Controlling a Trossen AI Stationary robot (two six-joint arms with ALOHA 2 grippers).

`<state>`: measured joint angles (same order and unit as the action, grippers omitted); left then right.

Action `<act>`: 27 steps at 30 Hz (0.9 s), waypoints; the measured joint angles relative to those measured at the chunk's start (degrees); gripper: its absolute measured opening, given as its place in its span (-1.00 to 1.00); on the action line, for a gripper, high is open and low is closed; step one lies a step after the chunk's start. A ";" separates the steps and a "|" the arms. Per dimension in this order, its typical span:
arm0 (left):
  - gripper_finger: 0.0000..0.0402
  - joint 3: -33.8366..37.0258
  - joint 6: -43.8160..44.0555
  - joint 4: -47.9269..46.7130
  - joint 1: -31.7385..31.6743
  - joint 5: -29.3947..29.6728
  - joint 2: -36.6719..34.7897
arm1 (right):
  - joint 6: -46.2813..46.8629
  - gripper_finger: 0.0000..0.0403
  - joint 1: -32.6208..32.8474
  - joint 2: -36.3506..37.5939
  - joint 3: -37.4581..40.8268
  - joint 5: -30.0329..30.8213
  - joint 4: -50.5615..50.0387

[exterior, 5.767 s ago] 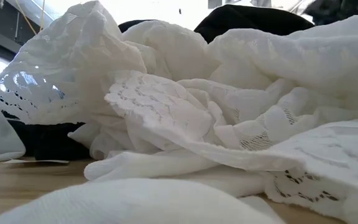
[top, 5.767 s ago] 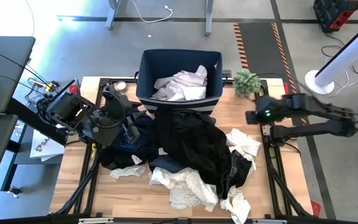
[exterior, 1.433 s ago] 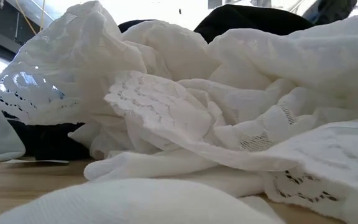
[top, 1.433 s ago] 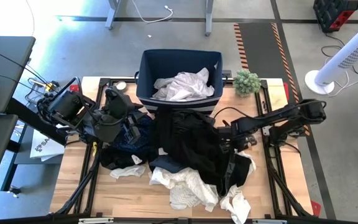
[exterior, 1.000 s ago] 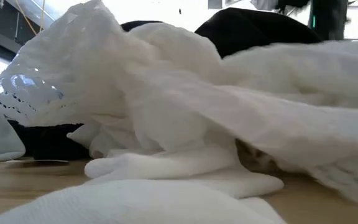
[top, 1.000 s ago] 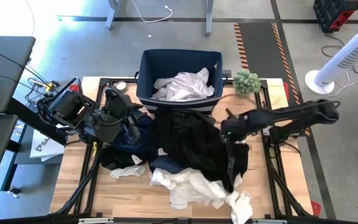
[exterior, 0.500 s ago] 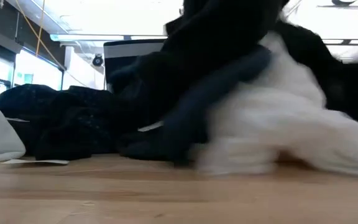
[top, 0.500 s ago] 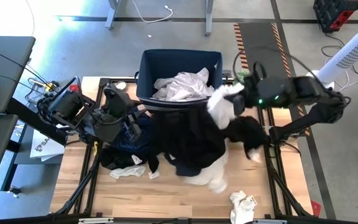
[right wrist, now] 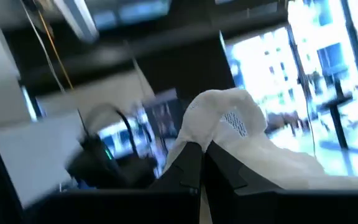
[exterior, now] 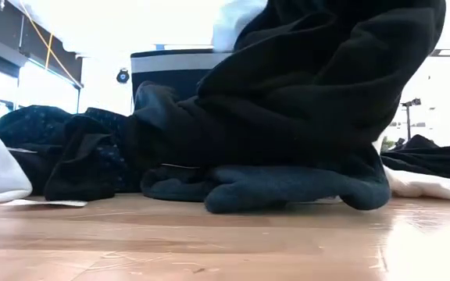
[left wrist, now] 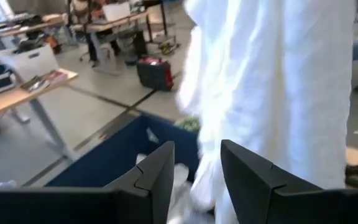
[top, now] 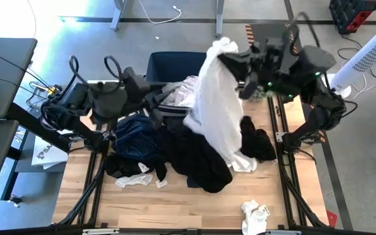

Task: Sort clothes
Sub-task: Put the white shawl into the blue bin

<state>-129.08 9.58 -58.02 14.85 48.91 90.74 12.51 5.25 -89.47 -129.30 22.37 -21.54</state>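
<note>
Your white shirt [top: 215, 104] has come up off the worktop [top: 175, 209] in the last half second; it now hangs long-axis vertical below the right gripper [top: 230, 55], clamped on its top edge, tail trailing onto the black clothes [top: 201, 163]. It is near the bin [top: 158, 65], so drop-off looks next. The left gripper [top: 164, 103] sits parted, empty

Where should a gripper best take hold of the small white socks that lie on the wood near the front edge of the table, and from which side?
Probably from straight above. The white socks lie flat in a small crumpled heap on bare wood, apart from the black clothes, so nothing blocks a descent. Pinch the raised fold in the middle of the heap; the flat edges offer little to grip. The right gripper is busy with the white garment.
</note>
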 joint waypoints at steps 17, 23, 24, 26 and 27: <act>0.46 -0.02 -11.83 28.73 -13.42 -28.68 14.03 | 4.10 -1.00 0.00 -0.57 -4.52 -6.64 0.97; 0.53 -0.02 -9.41 45.24 -14.69 -42.73 21.98 | 6.73 -1.00 0.99 -0.59 -4.45 -9.42 0.59; 0.51 -0.02 -8.41 48.97 -14.67 -45.92 23.09 | 6.73 -1.00 1.28 -0.59 -4.45 -9.47 0.55; 0.41 -0.02 -5.62 55.49 -14.62 -51.21 25.03 | 6.75 -1.00 1.78 -0.59 -4.45 -9.60 0.40; 0.34 0.00 -4.16 57.99 -14.62 -53.00 25.74 | 6.75 -1.00 2.12 -0.59 -4.45 -9.60 0.38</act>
<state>-129.08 5.41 -0.04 0.23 -4.09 116.48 19.27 7.37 -90.06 -133.75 12.78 -21.17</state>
